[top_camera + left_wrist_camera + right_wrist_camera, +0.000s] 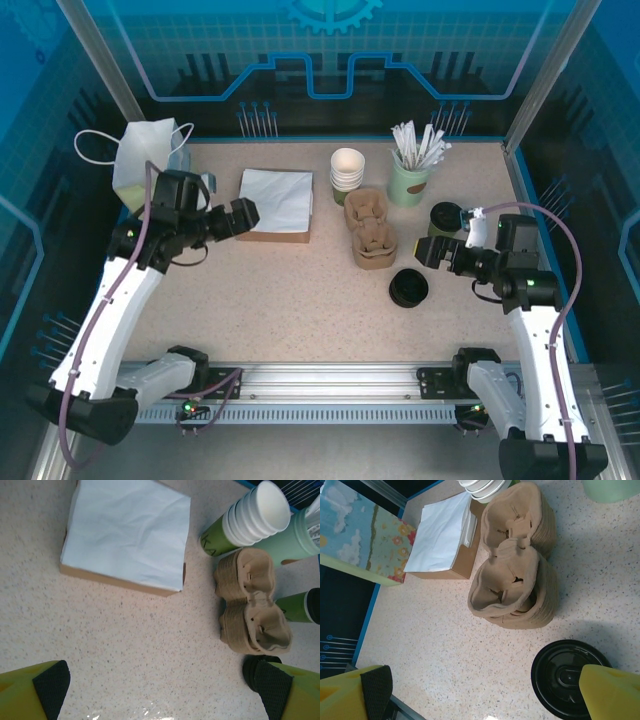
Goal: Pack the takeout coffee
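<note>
Left pincer [160, 687]: I have it spread wide with nothing in it, hovering over the table [300, 300] just beside the napkin box [275, 205], on the side toward the left edge.
Right pincer [485, 695]: also wide apart and holding nothing. It hangs near the right edge, close to the loose black lid [408, 288].
Takeout coffee [445, 218]: the single olive-green cup stands upright near the right edge, between the mint-green cup of sticks [410, 178] and my right arm, near the pulp carrier stack [370, 232]. Its top looks dark from above, and I cannot tell whether that is a lid or the drink.
Handling: I judge it light if unfilled, and top-heavy and easy to spill if full. The thin paper wall will buckle under a hard squeeze.
Where to hold: across the body, a little above mid-height, with gentle pressure and the cup kept upright.
Likely destination: a carrier well, then perhaps the paper bag [150, 160] at the far left corner.
Risk: clipping the sticks cup or the stacked cups [347, 170] on the reach.
</note>
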Tool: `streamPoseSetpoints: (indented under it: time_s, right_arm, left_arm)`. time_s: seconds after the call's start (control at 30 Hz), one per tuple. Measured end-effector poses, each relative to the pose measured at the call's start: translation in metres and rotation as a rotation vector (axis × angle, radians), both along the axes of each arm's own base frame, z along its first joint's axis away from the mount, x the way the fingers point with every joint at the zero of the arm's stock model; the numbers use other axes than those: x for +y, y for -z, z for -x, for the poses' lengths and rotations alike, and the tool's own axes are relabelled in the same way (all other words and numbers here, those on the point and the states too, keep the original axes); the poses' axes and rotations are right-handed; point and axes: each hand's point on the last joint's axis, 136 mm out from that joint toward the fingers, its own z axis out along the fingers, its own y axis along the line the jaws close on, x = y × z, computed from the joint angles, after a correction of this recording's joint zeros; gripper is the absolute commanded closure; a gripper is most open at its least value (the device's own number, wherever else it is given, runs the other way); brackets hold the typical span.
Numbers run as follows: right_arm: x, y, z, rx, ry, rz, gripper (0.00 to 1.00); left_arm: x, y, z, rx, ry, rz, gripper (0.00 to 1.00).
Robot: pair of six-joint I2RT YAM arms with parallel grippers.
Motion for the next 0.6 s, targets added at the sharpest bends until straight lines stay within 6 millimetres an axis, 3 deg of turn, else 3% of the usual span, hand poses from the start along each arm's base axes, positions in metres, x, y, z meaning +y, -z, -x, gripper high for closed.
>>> streamPoseSetpoints:
  time_s: [0.17,0.3,0.6]
  right_arm:
    - [0.000,0.000,-0.003,-0.001,-0.001,-0.001,0.01]
    - [0.000,0.001,-0.003,-0.001,0.000,0.001,0.01]
    - [-0.001,0.004,-0.001,0.008,-0.009,0.016,0.01]
  left_arm:
    - [0.024,-0.032,-0.017,-0.025,-0.036,-0.069,0.01]
    - [0.063,-0.054,-0.033,-0.027,-0.126,-0.114,0.01]
    - [0.137,-0.074,-0.061,0.012,-0.245,-0.211,0.01]
